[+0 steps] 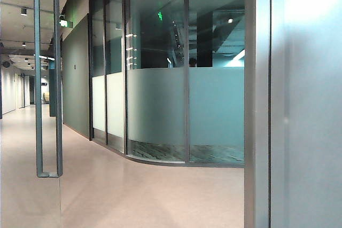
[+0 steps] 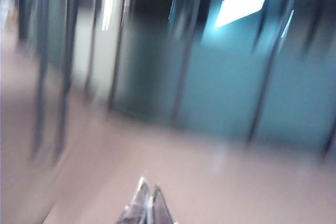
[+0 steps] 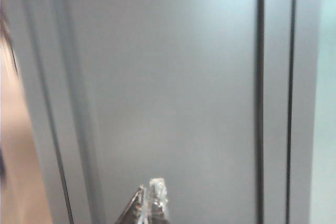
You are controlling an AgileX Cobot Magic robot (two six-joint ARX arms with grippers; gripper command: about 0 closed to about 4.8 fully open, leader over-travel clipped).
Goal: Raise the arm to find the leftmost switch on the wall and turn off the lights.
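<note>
No switch showed in any view. The right gripper (image 3: 151, 203), fingertips pressed together and holding nothing, faced a grey wall panel (image 3: 168, 77). The left gripper (image 2: 148, 205), likewise clenched and empty, pointed over blurred floor (image 2: 210, 182) toward frosted glass partitions (image 1: 160, 110) at centre frame.

Motion blur smears the left pincer (image 2: 148, 208) view; frame edges crop both it and the right pincer (image 3: 150, 205).
</note>
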